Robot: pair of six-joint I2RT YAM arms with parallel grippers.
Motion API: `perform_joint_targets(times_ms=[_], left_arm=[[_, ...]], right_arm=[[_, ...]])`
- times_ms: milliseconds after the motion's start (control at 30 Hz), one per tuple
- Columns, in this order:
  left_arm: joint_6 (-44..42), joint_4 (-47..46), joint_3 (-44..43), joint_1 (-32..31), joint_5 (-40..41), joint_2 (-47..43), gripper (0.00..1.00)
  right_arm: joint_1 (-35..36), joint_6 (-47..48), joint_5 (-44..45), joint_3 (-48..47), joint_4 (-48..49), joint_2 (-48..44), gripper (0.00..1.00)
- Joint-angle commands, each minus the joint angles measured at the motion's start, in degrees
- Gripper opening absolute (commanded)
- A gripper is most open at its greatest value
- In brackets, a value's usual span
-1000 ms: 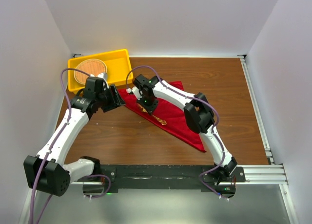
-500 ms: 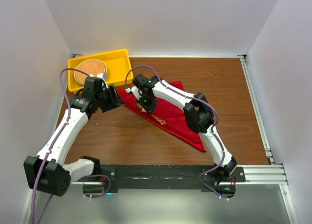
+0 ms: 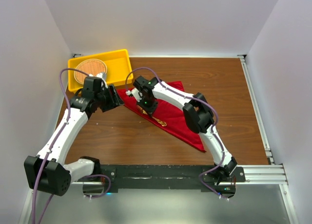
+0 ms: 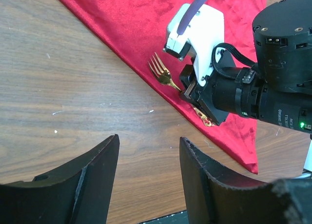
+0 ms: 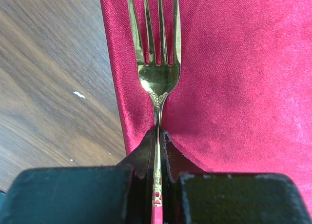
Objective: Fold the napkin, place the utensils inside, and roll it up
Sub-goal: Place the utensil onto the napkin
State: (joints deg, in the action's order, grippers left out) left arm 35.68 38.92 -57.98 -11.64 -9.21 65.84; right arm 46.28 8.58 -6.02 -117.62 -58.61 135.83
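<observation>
Pinching the slender gold metal fork (image 5: 157, 72) by its handle, the right gripper (image 5: 157, 138) holds it along the edge of the bright red soft cloth napkin (image 5: 234, 87), probably ready for rolling in. The left gripper (image 4: 148, 151) hovers beside over the brown wooden table (image 4: 58, 87), fingers wide, empty. The yellow plastic bin (image 3: 117, 68) holding the round woven mat (image 3: 91, 68) sits apart, blocking nothing.

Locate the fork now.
Left wrist view, upper centre: the fork is pinched by its handle in the right gripper, tines over the napkin's edge where it meets the table.
</observation>
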Motion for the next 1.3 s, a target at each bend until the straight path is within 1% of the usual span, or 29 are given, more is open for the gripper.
perform_joint_targets(times_ms=[0,467,600,700,800,900,967,1100,1133,1200,1267], left_arm=[[-1.49,-1.21,-1.26,0.65,-1.16,-0.01,0.58],[-1.76,-1.56,-0.47,1.18,-1.42,-0.63,0.58],[-1.84,-1.65,-0.21,1.27,-1.34,-0.89,0.58],[-1.84,-1.83,0.14,1.36,-1.51,-1.07,0.58],[-1.76,-2.18,0.67,1.53,-1.69,-1.24,0.58],[-1.23,-2.79,1.02,1.79,-1.95,-1.07,0.59],[-0.88,-3.4,1.02,2.14,-1.95,-0.63,0.6],[0.96,-6.48,1.46,4.16,-2.39,2.61,0.66],[1.32,-7.44,1.72,4.69,-2.65,3.23,0.67],[2.54,-11.74,3.21,6.96,-4.49,5.59,0.67],[2.9,-16.21,4.36,8.64,-5.63,7.88,0.67]], right_arm=[[0.56,1.0,-1.54,0.11,0.69,-1.53,0.0],[0.92,1.62,-0.92,0.99,0.6,-1.53,0.0],[1.09,1.79,-0.22,1.17,0.69,-1.8,0.1],[1.09,1.79,0.04,1.34,0.6,-1.71,0.12],[1.27,1.79,0.05,1.43,0.6,-2.15,0.17],[1.27,1.18,0.39,1.08,0.16,-2.93,0.23],[1.27,0.56,0.92,0.73,-0.36,-3.73,0.29],[1.27,-1.98,3.56,0.99,-1.42,-7.59,0.38],[1.27,-2.51,4.08,1.51,-1.59,-10.03,0.4],[1.27,-4.18,5.4,2.92,-2.03,-12.68,0.46],[1.18,-5.15,6.98,3.98,-3.17,-16.72,0.48]])
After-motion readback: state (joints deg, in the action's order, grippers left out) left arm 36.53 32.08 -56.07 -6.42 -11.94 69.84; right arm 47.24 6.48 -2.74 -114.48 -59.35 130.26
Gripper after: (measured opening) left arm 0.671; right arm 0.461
